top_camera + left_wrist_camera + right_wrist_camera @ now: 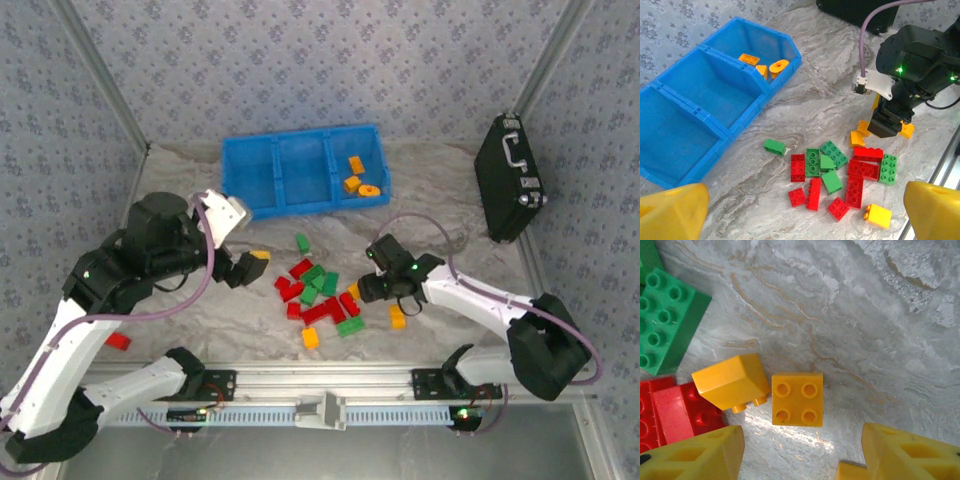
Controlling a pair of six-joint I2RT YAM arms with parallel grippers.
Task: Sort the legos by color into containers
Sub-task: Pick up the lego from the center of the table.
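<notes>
The left arm (pixel 100 290) is raised and bent sharply at the elbow, and the left pincer (pixel 248 264) is carried out in front of it, angled down toward the right pincer, with its yellow fingers (pixel 672 212) spread wide. The right arm (pixel 480 300) is stretched low and inward from its base, and the wrist is turned so that the right pincer (pixel 885 131) is pointed downward. Its yellow fingers (pixel 695 455) are set apart, and nothing is gripped.

Four-stud orange brick (pixel 797 399) studs-up on marbled table (pixel 865 315), just beside tipped orange brick (pixel 731 381); green brick (pixel 665 320), red bricks (pixel 675 412) at left.
</notes>
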